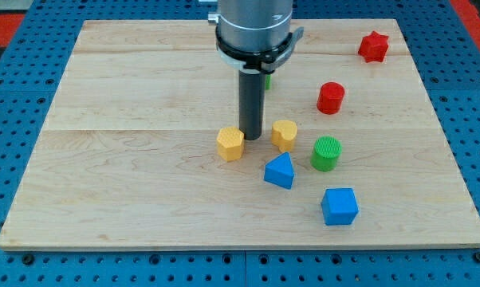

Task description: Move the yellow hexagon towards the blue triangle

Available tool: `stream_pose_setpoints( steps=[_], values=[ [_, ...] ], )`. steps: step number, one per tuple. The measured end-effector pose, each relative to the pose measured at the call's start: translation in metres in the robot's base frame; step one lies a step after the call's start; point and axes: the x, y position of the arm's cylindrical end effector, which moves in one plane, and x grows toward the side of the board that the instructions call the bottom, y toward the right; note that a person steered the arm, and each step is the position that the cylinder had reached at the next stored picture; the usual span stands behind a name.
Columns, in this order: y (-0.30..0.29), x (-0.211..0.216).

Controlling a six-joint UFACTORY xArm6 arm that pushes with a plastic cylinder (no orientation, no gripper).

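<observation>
The yellow hexagon (pixel 230 143) lies near the middle of the wooden board (pixel 128 159). The blue triangle (pixel 279 171) lies a little below and to the right of it, a short gap apart. My tip (pixel 251 139) stands on the board just right of the hexagon, between it and a yellow heart-shaped block (pixel 285 134). The tip looks to be touching or nearly touching the hexagon's right side.
A green cylinder (pixel 326 153) stands right of the triangle. A blue cube (pixel 340 206) lies at lower right. A red cylinder (pixel 331 97) and a red star (pixel 373 47) are at upper right. A green block (pixel 267 80) is mostly hidden behind the arm.
</observation>
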Motion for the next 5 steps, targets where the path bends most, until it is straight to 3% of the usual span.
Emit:
stream_pose_setpoints(
  steps=[2,3,5],
  values=[
    [-0.123,-0.025],
    [-0.131,-0.012],
    [-0.091,0.012]
  ],
)
